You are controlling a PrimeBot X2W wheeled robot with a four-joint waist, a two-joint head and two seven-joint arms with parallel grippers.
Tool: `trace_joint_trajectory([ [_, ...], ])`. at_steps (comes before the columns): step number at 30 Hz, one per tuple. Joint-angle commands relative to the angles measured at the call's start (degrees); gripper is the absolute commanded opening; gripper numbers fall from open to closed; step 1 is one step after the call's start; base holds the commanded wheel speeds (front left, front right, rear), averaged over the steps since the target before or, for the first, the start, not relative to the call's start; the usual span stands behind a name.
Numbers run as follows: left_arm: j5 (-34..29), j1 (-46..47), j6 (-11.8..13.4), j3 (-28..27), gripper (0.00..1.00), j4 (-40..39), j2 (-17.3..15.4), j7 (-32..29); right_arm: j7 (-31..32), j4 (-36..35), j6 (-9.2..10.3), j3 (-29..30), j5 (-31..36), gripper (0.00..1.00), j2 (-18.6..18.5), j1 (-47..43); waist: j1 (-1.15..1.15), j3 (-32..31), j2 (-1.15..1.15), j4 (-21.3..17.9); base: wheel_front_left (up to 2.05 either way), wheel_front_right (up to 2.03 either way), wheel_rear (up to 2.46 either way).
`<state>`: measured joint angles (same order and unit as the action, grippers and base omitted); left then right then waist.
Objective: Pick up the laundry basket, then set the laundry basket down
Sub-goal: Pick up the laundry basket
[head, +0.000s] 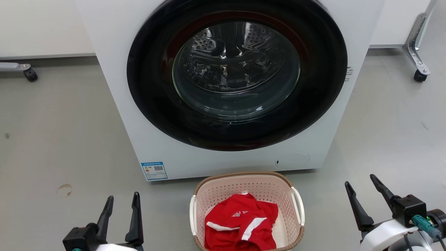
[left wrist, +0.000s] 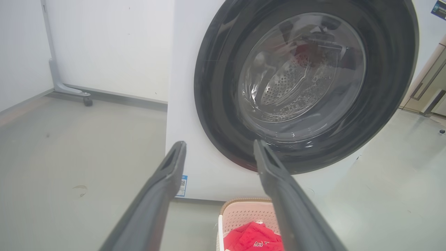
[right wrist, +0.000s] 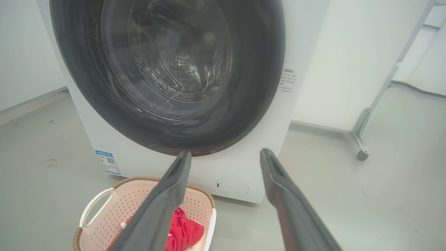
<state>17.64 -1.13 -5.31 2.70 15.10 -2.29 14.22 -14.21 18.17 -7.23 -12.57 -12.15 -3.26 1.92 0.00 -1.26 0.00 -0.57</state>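
Far to the left of the washer (head: 115, 87), back by the pale wall, a grey frame leg ends in a black caster (head: 30, 74). On the grey floor (head: 52, 139), out in front of the washer and to its left, there is a faint round stain (head: 64, 190).

The left gripper (head: 122, 196) hangs in the air in front of the washer's left corner. Its two dark fingers are spread apart with nothing between them, tips aimed at the machine.

Low on the washer's front, at the bottom left, sits a small blue label (head: 154, 170). The washer is white, and its big black-ringed round door (head: 237, 139) is closed, the steel drum glinting behind the glass.

The laundry basket (head: 244, 173) stands on the floor right before the middle of the washer's base. It is close to the base, though I cannot tell whether they touch. A crumpled red garment (head: 240, 219) with white stripes lies inside the basket, which has a white handle on each side. Both grippers are well apart from it.

A round flap (head: 292, 160) sits at the bottom right of the washer's front. The right gripper (head: 359, 180) hovers in front of the washer's right corner, fingers parted and empty. Beyond the washer's right side, a second caster (head: 420, 75) carries another grey frame leg.
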Motion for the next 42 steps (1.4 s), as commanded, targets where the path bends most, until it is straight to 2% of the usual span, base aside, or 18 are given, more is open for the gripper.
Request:
trace_joint_trajectory([
  [1, -0.54, 1.03, 0.28, -1.44, 1.0, -1.32, -0.59, 0.78, -0.79, -0.98, -0.25, -0.82, -0.01, 1.0, -0.97, 1.65, 0.0, 0.13, 0.0, 0.04, 0.0, 0.0, 0.0],
  [8, -0.56, 1.63, 0.5, -0.6, 1.0, -1.29, -0.59, 0.78, -0.79, -0.19, -0.25, -0.02, -0.62, 1.0, -0.67, 2.27, 0.0, 1.76, 0.0, 0.29, 0.0, 0.0, 0.0],
  [13, -0.83, 3.16, 0.83, 0.42, 1.0, -1.42, -0.59, 0.78, -0.79, -0.32, -0.25, 0.64, -1.04, 1.0, -0.35, 4.29, 0.0, 5.52, 0.0, 0.4, 0.0, 0.0, 0.0],
  [18, -0.4, 7.07, 1.72, 2.41, 1.0, -0.73, -0.59, 0.78, -0.79, 0.84, -0.25, 1.34, -1.26, 1.0, -0.13, 8.1, 0.0, 11.59, 0.0, 0.87, 0.0, 0.0, 0.0],
  [24, 1.07, 14.05, 3.97, 6.55, 1.0, 2.22, -0.59, 0.78, -0.79, 2.85, -0.25, 2.06, -1.18, 1.0, -0.09, 13.88, 0.0, 20.52, 0.0, 1.93, 0.0, 0.0, 0.0],
  [33, 3.93, 26.08, 7.28, 14.2, 1.0, 7.84, -0.59, 0.78, -0.79, 7.42, -0.25, 0.42, -0.72, 1.0, -2.07, 22.81, 0.0, 34.5, 0.0, 3.64, 0.0, 0.0, 0.0],
  [42, 7.7, 34.56, 10.05, 20.75, 1.0, 11.69, -0.59, 0.78, -0.79, 11.63, -0.25, -1.23, -0.79, 1.0, -2.91, 28.31, 0.0, 44.17, 0.0, 4.26, 0.0, 0.0, 0.0],
])
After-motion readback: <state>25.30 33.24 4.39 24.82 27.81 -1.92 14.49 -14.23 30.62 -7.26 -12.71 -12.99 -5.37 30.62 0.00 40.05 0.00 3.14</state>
